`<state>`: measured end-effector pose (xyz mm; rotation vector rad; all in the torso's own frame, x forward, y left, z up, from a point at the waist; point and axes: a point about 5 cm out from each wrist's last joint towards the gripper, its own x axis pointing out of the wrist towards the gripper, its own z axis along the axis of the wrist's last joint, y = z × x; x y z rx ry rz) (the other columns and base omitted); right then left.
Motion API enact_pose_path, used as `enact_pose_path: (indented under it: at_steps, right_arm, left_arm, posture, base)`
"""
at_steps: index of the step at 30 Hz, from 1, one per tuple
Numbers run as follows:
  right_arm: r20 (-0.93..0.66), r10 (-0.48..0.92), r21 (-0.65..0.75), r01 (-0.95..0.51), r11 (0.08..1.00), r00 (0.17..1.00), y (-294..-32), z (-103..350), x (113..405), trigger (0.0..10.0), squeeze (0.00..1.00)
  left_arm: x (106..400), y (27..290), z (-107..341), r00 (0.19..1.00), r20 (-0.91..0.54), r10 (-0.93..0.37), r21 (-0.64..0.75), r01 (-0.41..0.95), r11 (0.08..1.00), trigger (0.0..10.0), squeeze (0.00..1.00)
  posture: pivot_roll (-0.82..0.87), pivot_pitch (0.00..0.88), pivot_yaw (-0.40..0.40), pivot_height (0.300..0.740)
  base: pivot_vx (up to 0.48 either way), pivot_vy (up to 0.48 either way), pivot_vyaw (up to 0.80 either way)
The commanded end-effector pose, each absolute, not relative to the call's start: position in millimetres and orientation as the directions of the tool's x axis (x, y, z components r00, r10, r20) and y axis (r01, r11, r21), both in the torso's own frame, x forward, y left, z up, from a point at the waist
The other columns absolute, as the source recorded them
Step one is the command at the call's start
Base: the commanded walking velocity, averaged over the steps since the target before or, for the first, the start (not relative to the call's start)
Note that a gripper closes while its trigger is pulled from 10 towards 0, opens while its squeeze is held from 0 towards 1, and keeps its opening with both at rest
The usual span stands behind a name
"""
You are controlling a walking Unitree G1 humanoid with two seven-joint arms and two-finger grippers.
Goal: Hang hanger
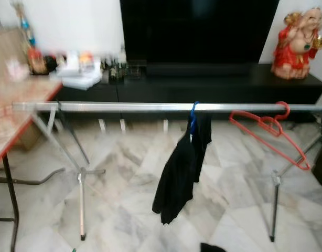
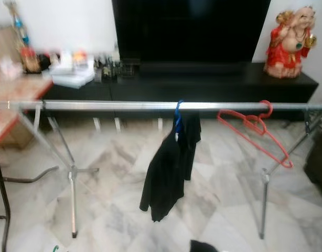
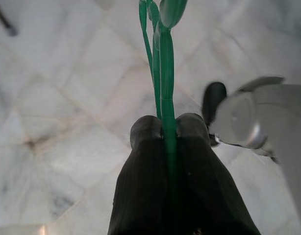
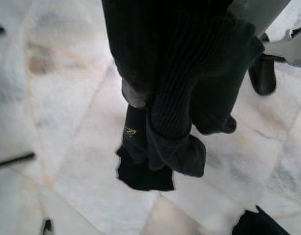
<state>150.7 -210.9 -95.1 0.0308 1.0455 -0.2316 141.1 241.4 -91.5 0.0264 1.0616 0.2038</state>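
Green hanger in hand, not yet on the rail

The left gripper (image 3: 163, 134) is clenched on a green hanger (image 3: 163, 73) held low over the marble floor (image 1: 124, 173); the right gripper (image 4: 155, 142) grasps a dark garment (image 4: 175, 98). At twelve o'clock the rail (image 1: 150, 107) already carries a blue hanger (image 1: 193, 118) with black clothing and, toward two o'clock, a red hanger (image 1: 271, 131). Lifting and hooking remain.

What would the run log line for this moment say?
left gripper: shut on green hanger | right gripper: holds dark garment | rail: blue hanger with black garment, red hanger | green hanger not yet hung
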Motion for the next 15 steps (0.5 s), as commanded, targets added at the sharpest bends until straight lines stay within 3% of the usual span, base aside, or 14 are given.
enact_pose_path:
  at_steps: [1,15]
  right_arm:
    - [-0.85,-0.174,-0.084,0.198,0.977,0.498,-209.7,-93.2,155.7,10.0,0.0]
    - [-0.841,-0.174,-0.086,0.191,0.978,0.513,-210.0,-91.8,158.7,10.0,0.0]
  left_arm:
    - [135.0,241.9,-93.7,0.453,-0.871,0.19,0.135,-0.151,0.979,10.0,0.0]
    - [142.8,241.5,-90.8,0.477,-0.857,0.194,0.132,-0.161,0.978,10.0,0.0]
  posture:
    - [0.07,0.0,-0.008,0.74]
    - [0.09,0.0,-0.026,0.74]
  base:
    - [-0.33,0.0,0.0]
    - [-0.331,0.0,0.0]
